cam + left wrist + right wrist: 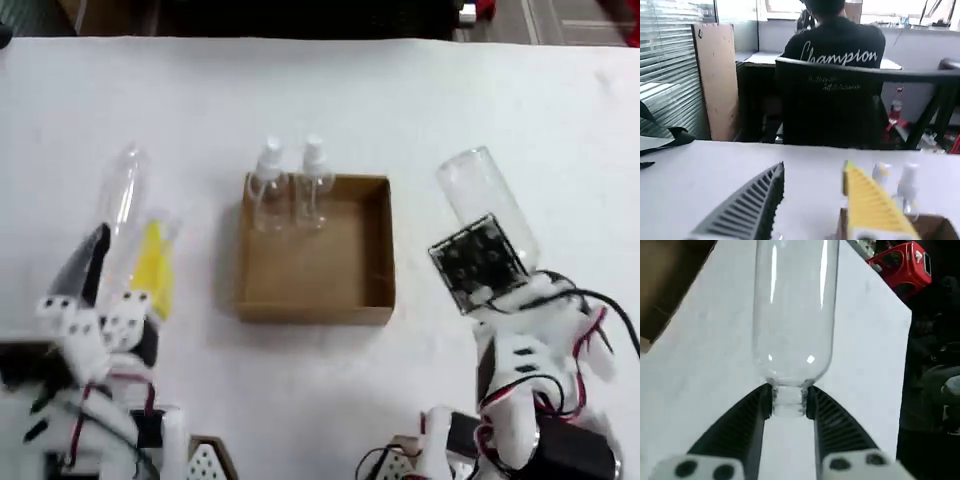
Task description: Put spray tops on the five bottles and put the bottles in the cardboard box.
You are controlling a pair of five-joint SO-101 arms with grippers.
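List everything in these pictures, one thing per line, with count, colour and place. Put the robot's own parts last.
capped bottles: two, clear with white spray tops, upright side by side in the far left corner of the cardboard box
cardboard box: one, brown, open, mid-table
held bottle: one, clear, no top, gripped at its neck to the right of the box
loose bottle: one, clear, at the table's left by the left gripper's tips
table: one, white
red thing: one, red, beyond the table's far edge
left gripper: one, one black and one yellow finger, open, nothing between them
right gripper: one, black fingers, shut on the held bottle's neck
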